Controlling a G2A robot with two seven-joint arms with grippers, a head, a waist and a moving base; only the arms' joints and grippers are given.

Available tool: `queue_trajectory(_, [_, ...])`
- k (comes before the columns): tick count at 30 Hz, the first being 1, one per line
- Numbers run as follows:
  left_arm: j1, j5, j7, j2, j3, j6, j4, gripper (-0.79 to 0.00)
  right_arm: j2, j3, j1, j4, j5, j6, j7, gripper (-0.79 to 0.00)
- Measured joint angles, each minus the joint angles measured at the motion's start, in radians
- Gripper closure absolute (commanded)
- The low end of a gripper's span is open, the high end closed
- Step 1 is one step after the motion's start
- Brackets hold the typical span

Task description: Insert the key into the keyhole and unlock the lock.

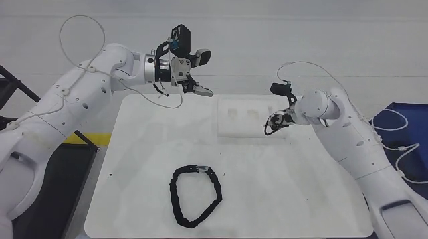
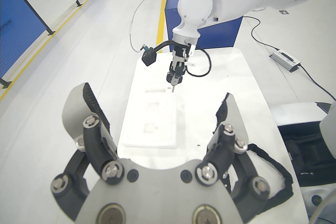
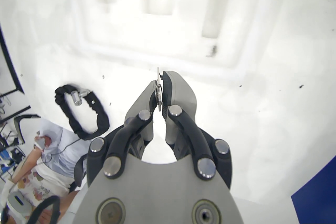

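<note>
Just then the right gripper (image 1: 271,124) sat a little right of centre in the top view, at the right end of a white foam tray (image 1: 244,117). Its fingers were pinched together on the key (image 3: 158,89), which stood edge-on between the pads. The thin metal blade stuck out past the fingertips and pointed toward the tray. From the left wrist view the blade tip hung close over the foam beside one of the tray's shallow hollows. Whether it touched the foam could not be told.

The left gripper (image 1: 197,90) was in the upper middle of the top view, over the far edge of the desk (image 1: 301,192) and just left of the tray. Its fingers were spread wide with nothing between them.

The lock (image 1: 194,195), a loop of chain in a black fabric sleeve with a silver barrel at the join, lay flat on the desk in the lower middle of the top view. It was well apart from both grippers and from the tray.
</note>
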Motion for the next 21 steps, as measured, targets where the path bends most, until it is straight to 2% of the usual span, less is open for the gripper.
queue_trajectory(5, [0.000,0.000,0.000,0.000,0.000,0.000,0.000,-0.785,0.048,0.132,-0.126,-0.199,0.012,-0.039,0.002,0.000])
queue_trajectory(10, [0.000,0.000,0.000,0.000,0.000,0.000,0.000,-0.785,0.079,0.267,-0.251,-0.316,0.110,-0.121,-0.031,0.000])
queue_trajectory(16, [0.000,0.000,0.000,0.000,0.000,0.000,0.000,-0.785,0.096,0.384,-0.357,-0.331,0.256,-0.222,-0.086,0.000])
queue_trajectory(21, [0.000,0.000,0.000,0.000,0.000,0.000,0.000,-0.785,0.101,0.429,-0.400,-0.307,0.343,-0.278,-0.118,0.000])
